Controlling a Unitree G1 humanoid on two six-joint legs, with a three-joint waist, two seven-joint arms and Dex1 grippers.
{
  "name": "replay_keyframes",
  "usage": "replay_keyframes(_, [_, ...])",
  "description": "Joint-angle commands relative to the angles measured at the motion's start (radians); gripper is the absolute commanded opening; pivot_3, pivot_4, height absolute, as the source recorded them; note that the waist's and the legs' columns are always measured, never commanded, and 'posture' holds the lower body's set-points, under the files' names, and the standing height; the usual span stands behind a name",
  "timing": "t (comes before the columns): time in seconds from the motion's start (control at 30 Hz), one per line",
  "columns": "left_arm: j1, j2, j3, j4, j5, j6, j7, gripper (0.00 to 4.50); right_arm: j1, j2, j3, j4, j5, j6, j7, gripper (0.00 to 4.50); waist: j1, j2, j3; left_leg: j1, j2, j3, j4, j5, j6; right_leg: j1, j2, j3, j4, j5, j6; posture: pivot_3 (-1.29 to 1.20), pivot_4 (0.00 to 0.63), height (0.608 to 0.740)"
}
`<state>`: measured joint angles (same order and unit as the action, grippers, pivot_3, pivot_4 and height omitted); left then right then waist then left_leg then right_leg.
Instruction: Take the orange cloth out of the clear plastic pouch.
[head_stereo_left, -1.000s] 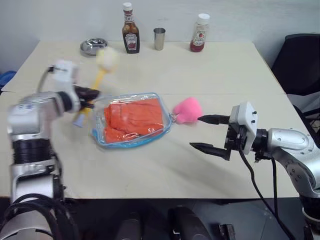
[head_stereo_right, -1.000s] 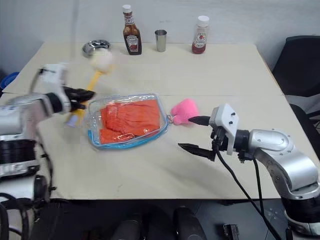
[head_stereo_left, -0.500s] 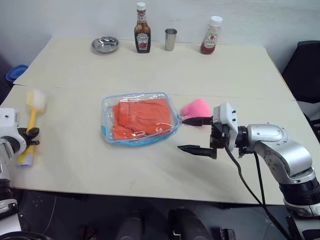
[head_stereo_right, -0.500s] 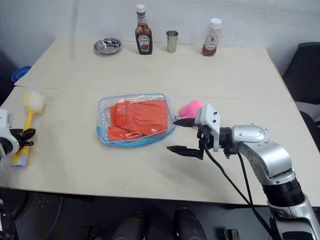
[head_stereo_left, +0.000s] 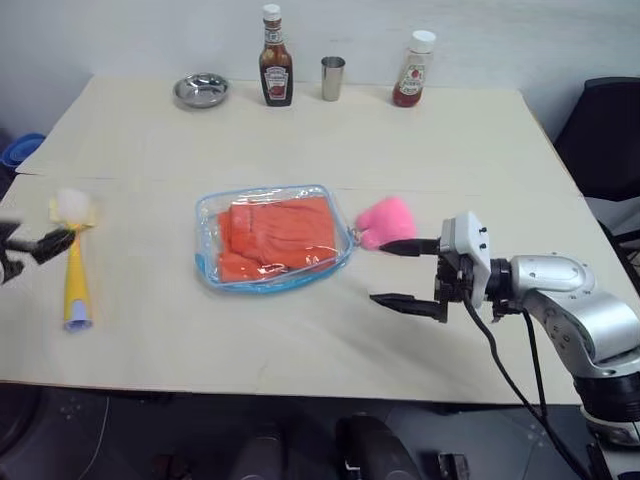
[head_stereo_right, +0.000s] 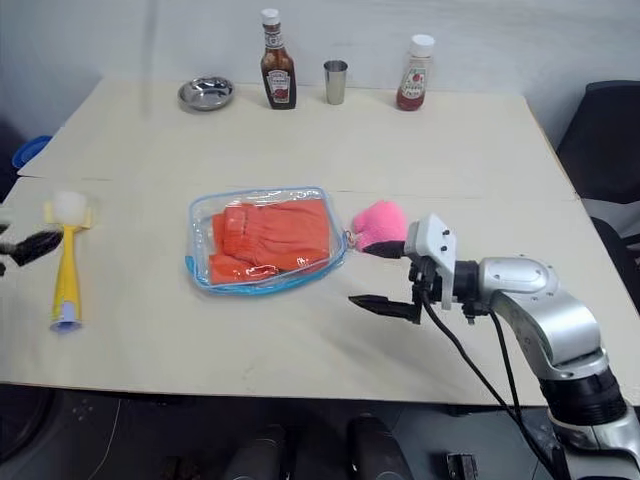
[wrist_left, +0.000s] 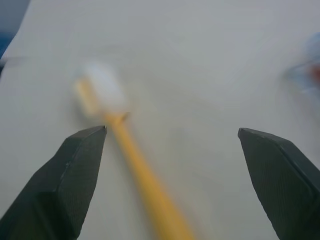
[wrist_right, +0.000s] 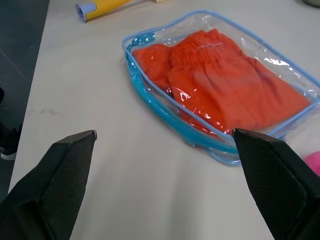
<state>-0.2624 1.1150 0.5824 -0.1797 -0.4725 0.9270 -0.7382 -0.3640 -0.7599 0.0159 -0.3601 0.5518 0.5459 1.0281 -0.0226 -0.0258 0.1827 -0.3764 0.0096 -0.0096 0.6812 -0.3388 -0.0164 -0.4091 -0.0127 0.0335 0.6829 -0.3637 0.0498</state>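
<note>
The clear plastic pouch (head_stereo_left: 211, 214) with light blue edging lies flat mid-table, and the orange cloth (head_stereo_left: 275, 236) is folded inside it. A fluffy pink pom-pom (head_stereo_left: 384, 220) sits at the pouch's right end. My right gripper (head_stereo_left: 380, 272) hovers open just right of the pouch, beside the pom-pom, pointing left, with nothing between its fingers. In the right wrist view the pouch (wrist_right: 150, 82) and cloth (wrist_right: 225, 87) lie ahead of the open fingers. My left gripper (wrist_left: 170, 131) is open at the far left table edge, above a yellow brush (head_stereo_left: 75, 285).
The yellow brush with its white head lies near the table's left edge. Along the back stand a metal bowl (head_stereo_left: 201, 90), a brown sauce bottle (head_stereo_left: 274, 60), a steel cup (head_stereo_left: 332, 78) and a red sauce bottle (head_stereo_left: 408, 72). A black chair (head_stereo_left: 600, 130) is at the right.
My left gripper carried the yellow brush from beside the pouch to the left edge, opened and let it go; the brush now lies on the table. The right gripper stayed put.
</note>
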Motion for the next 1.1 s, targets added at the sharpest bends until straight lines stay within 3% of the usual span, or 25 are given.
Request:
replay_keyframes(0.03, [-0.023,0.034,-0.138,-0.207,-0.115,-0.039,-0.156,4.47,0.015,-0.024,-0.062,-0.054,0.020,0.005,-0.018,4.50,-0.003,0.002,0.001,0.000,0.000,0.000,0.000,0.000,0.000,0.000,0.000,0.000,0.000,0.000,0.000,0.00,0.150,0.740])
replay_keyframes(0.17, [-0.034,0.084,-0.440,-0.284,0.036,-0.235,-0.257,4.47,0.047,-0.037,-0.095,-0.096,0.036,0.026,-0.041,4.50,-0.013,0.003,0.002,0.001,0.001,0.001,-0.002,0.000,0.000,-0.001,0.002,0.002,0.001,0.000,0.000,0.00,0.150,0.740])
replay_keyframes(0.33, [-0.119,0.038,-0.708,-0.151,0.287,-0.485,-0.275,4.47,0.096,-0.044,-0.130,-0.148,0.047,0.047,-0.074,4.50,-0.013,0.004,0.002,0.002,0.002,0.003,-0.003,0.000,0.001,-0.001,0.005,0.003,0.002,0.000,0.000,0.00,0.150,0.740])
replay_keyframes(0.5, [-0.233,-0.078,-0.787,-0.041,0.406,-0.532,-0.222,4.47,0.139,-0.048,-0.159,-0.194,0.059,0.065,-0.105,4.50,-0.002,0.004,0.002,0.000,0.001,0.003,0.000,-0.001,0.003,-0.001,0.004,0.003,0.002,0.000,0.000,0.00,0.150,0.740])
replay_keyframes(0.63, [-0.234,-0.096,-0.809,-0.008,0.479,-0.570,-0.222,4.47,0.166,-0.054,-0.176,-0.209,0.061,0.068,-0.115,4.50,-0.004,0.004,0.002,0.000,0.001,0.003,0.001,-0.002,0.004,-0.001,0.004,0.003,0.001,0.000,0.000,0.00,0.150,0.740])
replay_keyframes(0.73, [-0.216,-0.112,-0.787,0.006,0.493,-0.579,-0.208,3.93,0.172,-0.059,-0.175,-0.207,0.058,0.061,-0.115,4.50,-0.005,0.004,0.002,0.000,0.001,0.003,0.001,-0.002,0.004,-0.001,0.004,0.003,0.002,0.000,0.000,0.00,0.150,0.740])
replay_keyframes(1.0, [-0.185,-0.112,-0.782,0.036,0.518,-0.681,-0.246,1.49,0.137,-0.072,-0.157,-0.183,0.052,0.048,-0.089,4.50,-0.003,0.004,0.002,0.001,0.001,0.003,0.001,-0.002,0.003,-0.001,0.004,0.003,0.002,0.000,0.000,0.00,0.150,0.740])
replay_keyframes(1.1, [-0.158,-0.093,-0.777,0.057,0.514,-0.817,-0.287,0.56,0.126,-0.078,-0.156,-0.175,0.055,0.049,-0.077,4.50,-0.003,0.004,0.002,0.001,0.001,0.003,0.001,-0.002,0.003,-0.001,0.004,0.003,0.002,0.000,0.000,0.00,0.150,0.740])
